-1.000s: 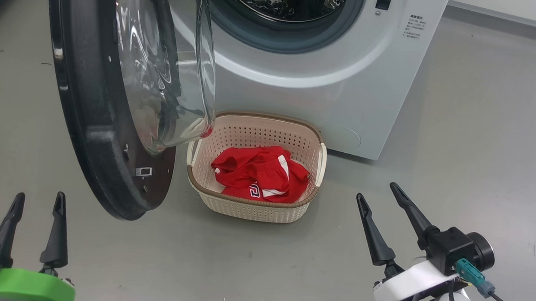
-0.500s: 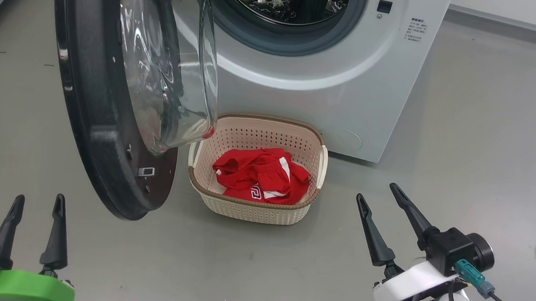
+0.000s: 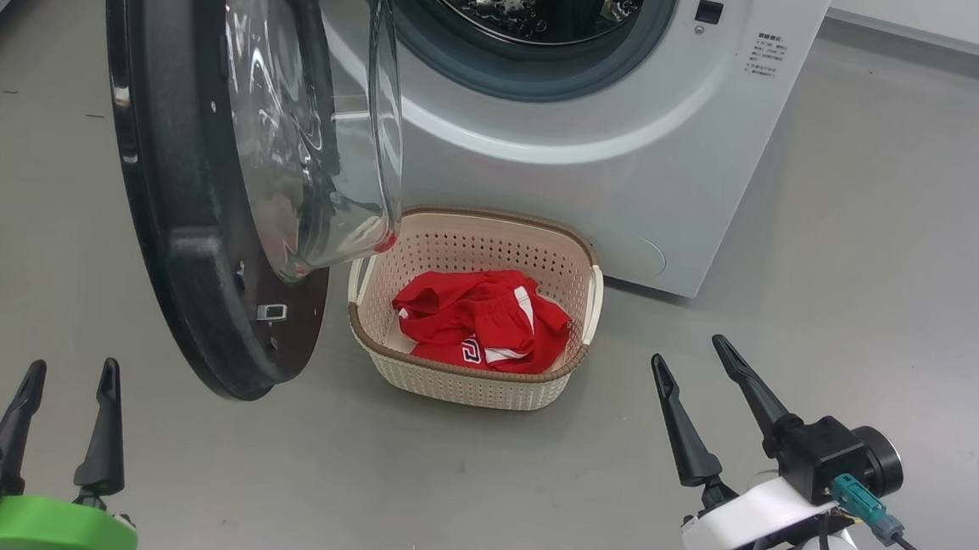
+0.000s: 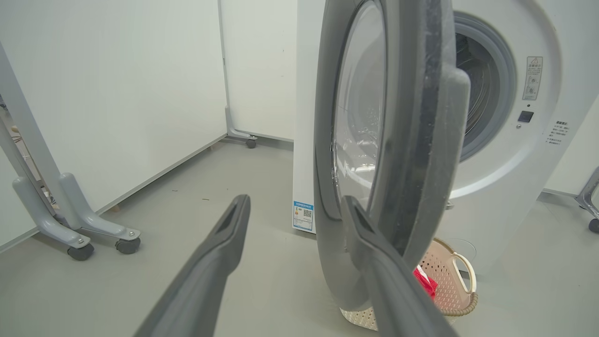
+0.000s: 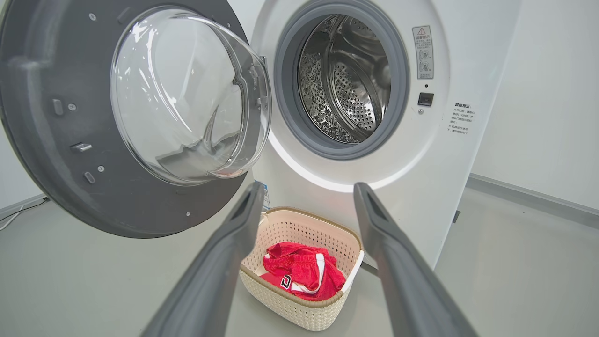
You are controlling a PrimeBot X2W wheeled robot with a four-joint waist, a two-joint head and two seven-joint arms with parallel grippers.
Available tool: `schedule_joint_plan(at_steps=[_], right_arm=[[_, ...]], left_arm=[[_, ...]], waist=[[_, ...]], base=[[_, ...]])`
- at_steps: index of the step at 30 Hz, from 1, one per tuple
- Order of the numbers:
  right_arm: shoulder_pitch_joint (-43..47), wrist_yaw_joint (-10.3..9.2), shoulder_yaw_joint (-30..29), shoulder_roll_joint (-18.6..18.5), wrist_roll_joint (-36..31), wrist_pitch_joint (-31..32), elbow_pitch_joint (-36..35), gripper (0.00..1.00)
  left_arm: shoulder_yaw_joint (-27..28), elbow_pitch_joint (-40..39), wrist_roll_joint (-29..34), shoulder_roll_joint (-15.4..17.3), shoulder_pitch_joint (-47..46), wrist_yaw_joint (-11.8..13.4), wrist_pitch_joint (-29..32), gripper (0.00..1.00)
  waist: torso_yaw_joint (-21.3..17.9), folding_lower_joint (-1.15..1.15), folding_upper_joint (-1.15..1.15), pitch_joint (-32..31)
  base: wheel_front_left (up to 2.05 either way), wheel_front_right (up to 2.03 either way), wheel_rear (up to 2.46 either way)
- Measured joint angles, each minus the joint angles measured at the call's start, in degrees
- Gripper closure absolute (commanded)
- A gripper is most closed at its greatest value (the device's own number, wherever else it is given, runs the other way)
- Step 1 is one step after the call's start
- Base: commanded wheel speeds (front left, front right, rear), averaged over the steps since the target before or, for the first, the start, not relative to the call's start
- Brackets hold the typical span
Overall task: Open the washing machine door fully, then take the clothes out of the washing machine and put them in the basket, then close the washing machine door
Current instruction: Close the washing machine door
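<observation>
**Q:** How far along is the laundry job?

**A:** Most of it looks done. The washing machine door (image 3: 162,204) stands swung out. Its black rim hangs ahead of the left gripper (image 3: 74,363), a little toward the right one, and is nearly edge-on in the left wrist view. The clothes (image 3: 482,321), a red bundle with white trim, lie in the basket (image 3: 467,369). The basket sits on the floor ahead of the right gripper (image 3: 688,348) and toward the left one. The steel drum (image 5: 346,79), above and beyond the right gripper's fingers, looks empty, though its lowest front part is hidden behind the grey seal.

**Q:** What are the grippers doing?

**A:** Both have their fingers spread wide apart and hold nothing. Neither touches the door, the basket or the washing machine (image 3: 598,171).

**Q:** So what remains?

**A:** Closing the door, by my reading. The left gripper is the nearer one and faces the door's outer side.

**Q:** Anything in the way?

**A:** Possibly the basket. It sits just beside the machine's front, beneath the opening, and from the head camera the door's glass bowl overlaps its rear corner. I cannot tell whether the door's lower edge would pass above the rim as it swings. Off to the left of the left gripper, wheeled frame feet (image 4: 107,229) stand by a white wall, well apart from the door.
</observation>
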Motion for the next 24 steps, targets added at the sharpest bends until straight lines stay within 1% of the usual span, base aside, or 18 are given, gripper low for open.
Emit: schedule_joint_plan(at_steps=[6,7,8,9,10,11,12,21,24], right_arm=[[0.0,0.0,0.0,0.0,-0.2,0.0,0.0,0.0],[0.0,0.0,0.0,0.0,-0.2,0.0,0.0,0.0],[0.0,0.0,0.0,0.0,-0.2,0.0,0.0,0.0],[0.0,0.0,0.0,0.0,-0.2,0.0,0.0,0.0],[0.0,0.0,0.0,0.0,-0.2,0.0,0.0,0.0],[0.0,0.0,0.0,0.0,-0.2,0.0,0.0,0.0],[0.0,0.0,0.0,0.0,-0.2,0.0,0.0,0.0],[0.0,0.0,0.0,0.1,-0.2,0.0,-0.1,0.0],[0.0,0.0,-0.1,0.1,-0.3,0.0,-0.2,0.0]], left_arm=[[-0.2,0.4,0.0,0.0,0.0,-0.2,0.0,0.0],[-0.2,0.4,0.0,0.0,0.0,-0.2,0.0,0.04],[-0.3,0.4,0.0,0.0,0.0,-0.2,0.0,0.21],[-0.4,0.5,0.0,0.0,0.0,-0.2,0.0,0.56],[-0.6,0.6,-0.1,0.0,0.0,-0.2,-0.1,0.56],[-0.6,0.6,-0.1,0.0,0.0,-0.2,-0.5,0.85],[-0.7,0.6,-0.1,0.0,0.0,-0.2,-0.4,1.0],[-1.2,0.5,-0.5,0.2,-0.1,-0.3,-0.5,1.0],[-1.3,-0.1,-0.8,0.9,-0.4,-0.3,-0.5,1.0]], waist=[[0.1,0.0,0.0,0.0],[0.1,0.0,0.0,0.0],[0.1,0.0,0.0,0.0],[0.1,0.0,0.0,0.0],[0.0,0.0,0.0,0.0],[0.0,0.0,0.0,0.0],[0.0,0.0,0.0,0.0],[-0.1,0.0,0.0,0.7],[-0.1,0.0,0.0,1.0]], base=[[0.0,0.0,0.0],[0.0,0.0,0.0],[0.0,0.0,0.0],[0.0,0.0,0.0],[0.0,0.0,0.0],[0.0,0.0,0.0],[0.0,0.0,0.0],[0.0,0.0,0.0],[0.0,0.0,0.0]])
